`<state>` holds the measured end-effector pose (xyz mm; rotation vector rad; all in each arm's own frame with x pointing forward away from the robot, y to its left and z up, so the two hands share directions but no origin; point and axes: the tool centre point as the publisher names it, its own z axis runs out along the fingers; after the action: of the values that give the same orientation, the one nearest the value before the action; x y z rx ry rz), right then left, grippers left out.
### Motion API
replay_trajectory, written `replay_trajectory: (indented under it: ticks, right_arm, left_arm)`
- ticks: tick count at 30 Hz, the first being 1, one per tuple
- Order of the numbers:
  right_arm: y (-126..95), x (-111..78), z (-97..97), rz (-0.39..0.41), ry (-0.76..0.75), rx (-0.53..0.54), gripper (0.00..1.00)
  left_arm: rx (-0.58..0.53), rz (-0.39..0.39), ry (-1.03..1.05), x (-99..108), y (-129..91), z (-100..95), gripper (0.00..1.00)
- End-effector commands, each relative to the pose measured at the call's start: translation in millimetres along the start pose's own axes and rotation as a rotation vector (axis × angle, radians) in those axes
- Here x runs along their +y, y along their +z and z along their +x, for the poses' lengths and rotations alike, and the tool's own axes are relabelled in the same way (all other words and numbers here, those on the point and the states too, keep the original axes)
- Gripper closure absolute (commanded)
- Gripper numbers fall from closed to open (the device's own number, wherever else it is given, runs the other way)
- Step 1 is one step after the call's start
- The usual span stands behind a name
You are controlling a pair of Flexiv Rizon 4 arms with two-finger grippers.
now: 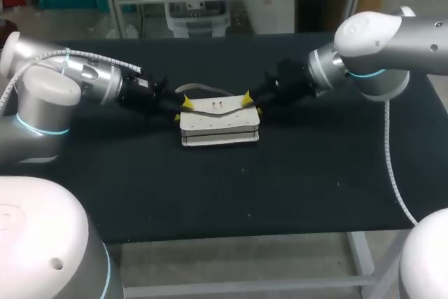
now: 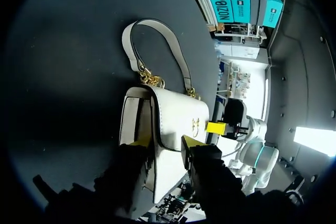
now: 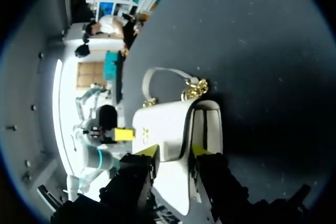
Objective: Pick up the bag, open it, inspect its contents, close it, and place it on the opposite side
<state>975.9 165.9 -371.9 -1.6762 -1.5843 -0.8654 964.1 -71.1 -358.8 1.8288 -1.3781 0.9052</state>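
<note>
We see white handbag point(image 1: 219, 122) lying mid black tabletop point(image 1: 301, 173), flap up, strap handle point(image 1: 203, 89) flat on far side. Gold chain links point(image 2: 152, 80) join handle to handbag. Our left tool point(image 1: 182, 109) pinches handbag's left end, one finger on flap, other against gusset. Our right tool point(image 1: 253, 103) pinches right end likewise.

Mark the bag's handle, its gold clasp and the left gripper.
bag handle point(image 2: 152, 22): left wrist view, top of the white strap's arch.
gold clasp point(image 2: 197, 124): left wrist view, middle of the flap's ornament.
left gripper point(image 2: 164, 144): left wrist view, midway between its yellow tips.
</note>
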Motion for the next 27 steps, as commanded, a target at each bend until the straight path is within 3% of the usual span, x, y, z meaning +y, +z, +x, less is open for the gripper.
replay_trajectory:
  ticks: [1,12,13,15,17,21,27]
  right_arm:
    - [-3.5,-0.7,3.1,-0.008,-0.003,-0.013,0.0]
    - [-14.9,-18.3,6.7,-0.006,-0.048,-0.038,0.0]
    - [-16.0,-21.7,7.4,-0.007,-0.058,-0.043,0.12]
    - [-17.0,-25.3,8.5,-0.007,-0.068,-0.051,0.27]
    - [-17.5,-27.4,9.0,-0.01,-0.072,-0.053,0.51]
    - [-13.7,-29.4,7.6,-0.001,-0.081,-0.054,0.57]
    - [-0.2,-29.5,-0.2,0.038,-0.069,-0.066,0.58]
  left_arm:
    - [-0.052,0.036,-0.013,11.0,-6.2,6.2,0.0]
    - [-0.175,0.161,-0.047,20.2,-42.3,1.9,0.0]
    - [-0.203,0.178,-0.061,18.6,-47.2,0.9,0.0]
    - [-0.24,0.192,-0.067,15.1,-55.1,-0.8,0.0]
    - [-0.262,0.219,-0.092,10.9,-64.7,-2.0,0.0]
    - [-0.318,0.247,-0.098,6.9,-81.0,-4.6,0.0]
    - [-0.352,0.289,-0.156,-2.9,-97.4,-10.5,0.0]
